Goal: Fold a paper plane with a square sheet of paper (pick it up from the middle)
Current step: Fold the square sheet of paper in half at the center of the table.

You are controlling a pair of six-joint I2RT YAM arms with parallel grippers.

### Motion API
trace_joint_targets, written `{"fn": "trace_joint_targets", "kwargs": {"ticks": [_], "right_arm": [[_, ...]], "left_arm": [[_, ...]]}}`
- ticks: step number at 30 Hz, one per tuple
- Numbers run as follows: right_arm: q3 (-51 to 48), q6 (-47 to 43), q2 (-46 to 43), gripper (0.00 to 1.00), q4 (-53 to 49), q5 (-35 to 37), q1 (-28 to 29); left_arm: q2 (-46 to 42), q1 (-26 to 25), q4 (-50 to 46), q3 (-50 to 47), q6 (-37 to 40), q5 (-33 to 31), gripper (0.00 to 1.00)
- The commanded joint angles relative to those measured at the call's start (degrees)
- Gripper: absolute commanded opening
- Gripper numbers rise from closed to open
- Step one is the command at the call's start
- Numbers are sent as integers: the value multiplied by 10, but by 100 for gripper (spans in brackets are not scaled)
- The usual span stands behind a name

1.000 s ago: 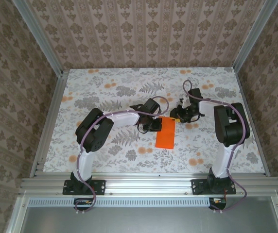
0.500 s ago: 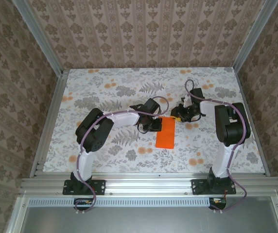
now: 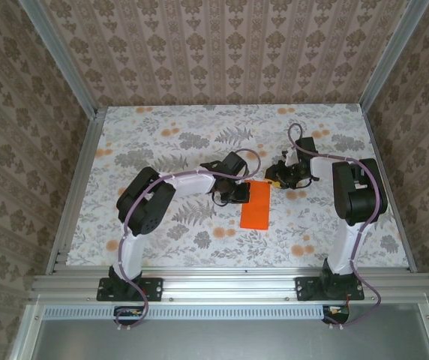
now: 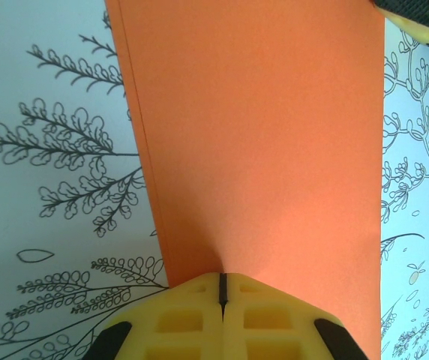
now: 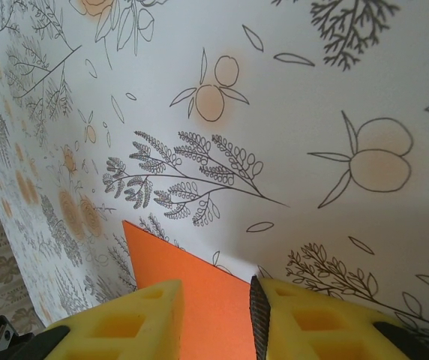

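Note:
The orange sheet of paper (image 3: 256, 204) lies folded into a narrow upright rectangle at the table's middle. In the left wrist view the paper (image 4: 274, 135) shows a doubled edge along its left side. My left gripper (image 3: 238, 193) is shut, and its yellow fingertips (image 4: 222, 281) rest together on top of the paper near its left edge. My right gripper (image 3: 274, 178) is open at the paper's far right corner. In the right wrist view the paper (image 5: 199, 300) lies flat between the two spread fingers of that gripper (image 5: 216, 315), and nothing is gripped. No pointed dart shape is visible.
The floral tablecloth (image 3: 162, 142) covers the table, with aluminium rails (image 3: 79, 187) along its sides and patterned walls behind. Both arms reach in from the near edge and meet over the paper.
The right arm's wrist and cable have shifted slightly. The paper and the left gripper have not moved.

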Motion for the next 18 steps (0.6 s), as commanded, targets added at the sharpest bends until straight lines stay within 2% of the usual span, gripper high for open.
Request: {"fn": "trace_joint_targets", "kwargs": {"ticks": [1, 4, 8, 13, 18], "right_arm": [[-8, -16, -24, 32, -56, 25, -1], [-20, -11, -67, 33, -58, 11, 0], [-77, 25, -100, 34, 0, -23, 1], [-103, 32, -80, 34, 27, -49, 7], [-107, 22, -63, 34, 14, -22, 16]], "left_arm": [[28, -9, -63, -13, 12, -17, 0], [28, -10, -63, -12, 11, -17, 0], [29, -10, -61, -12, 11, -17, 0], [30, -11, -62, -10, 12, -16, 0], [30, -12, -62, -10, 12, -15, 0]]}}
